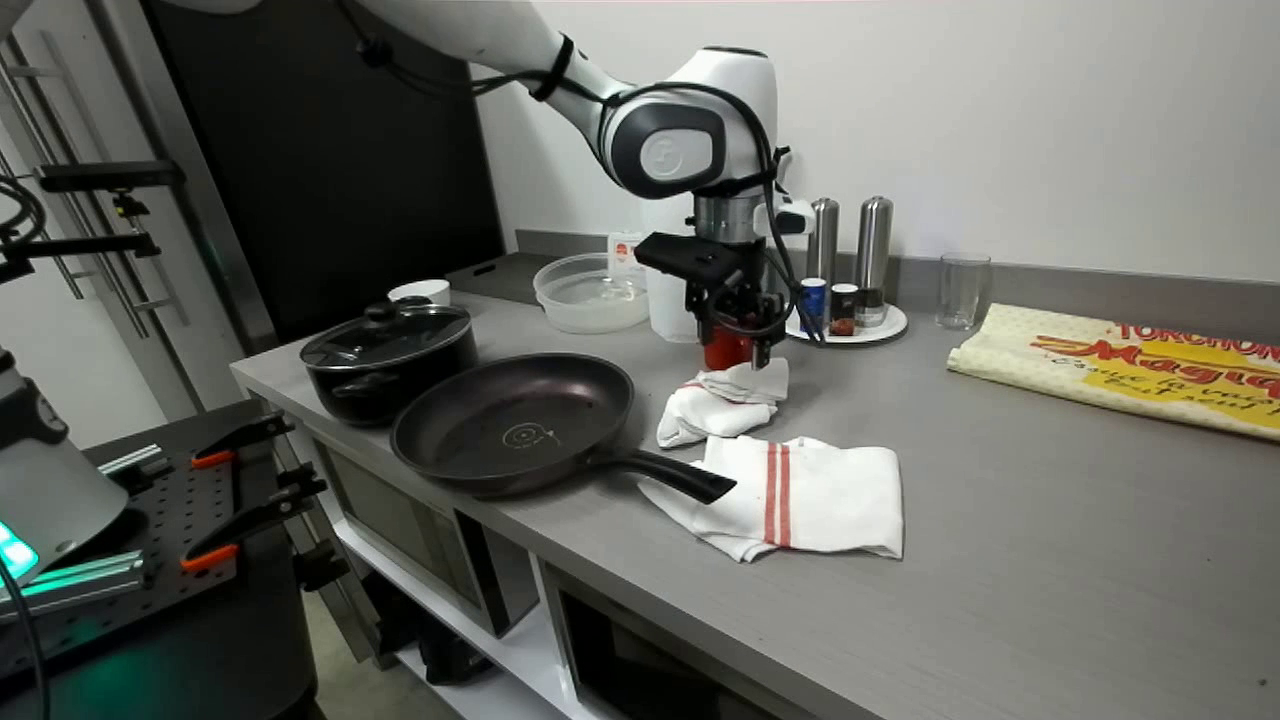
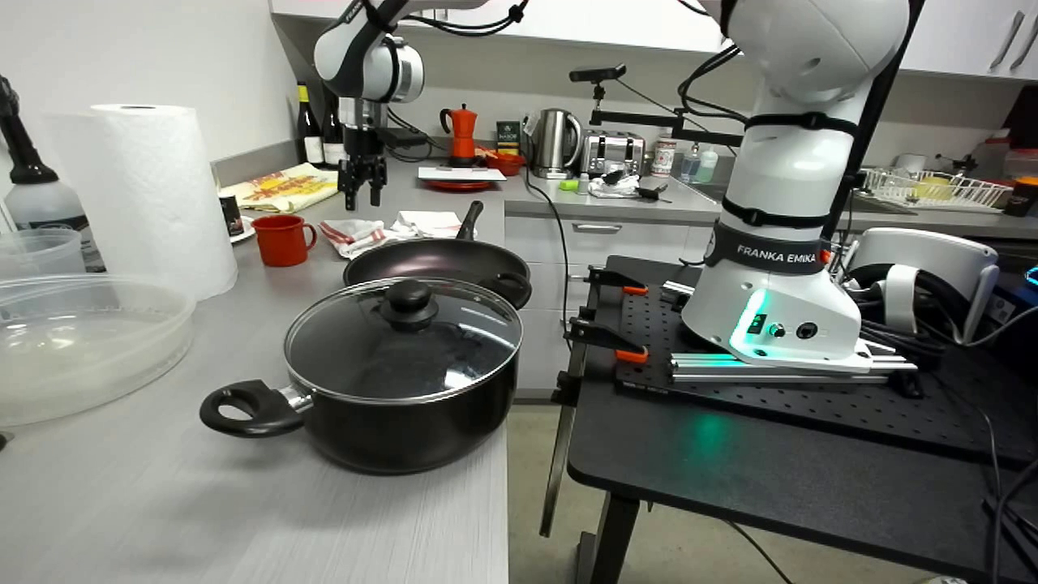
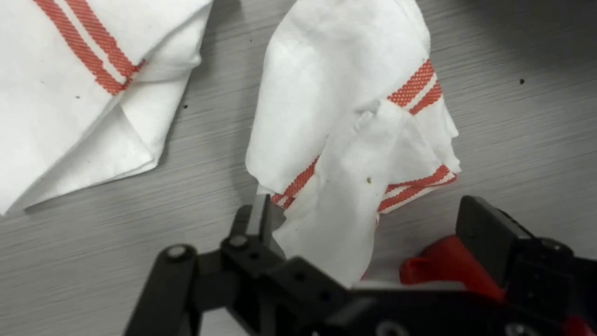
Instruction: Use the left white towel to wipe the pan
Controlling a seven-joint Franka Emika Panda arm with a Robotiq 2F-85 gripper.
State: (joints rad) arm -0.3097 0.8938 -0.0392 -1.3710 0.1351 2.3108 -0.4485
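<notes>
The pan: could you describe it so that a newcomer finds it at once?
On the grey counter, look for the black lidded pot. The pan lies between this pot and two white towels. Unlike the pot, it is shallow and uncovered, with one long handle.

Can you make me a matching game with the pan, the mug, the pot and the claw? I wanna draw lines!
Things:
1. pan
2. mug
3. pot
4. claw

Clues:
A. covered by a see-through lid
B. jaws wide apart
C. no cover, one long handle
D. bright red

Right pairs:
1-C
2-D
3-A
4-B
</notes>
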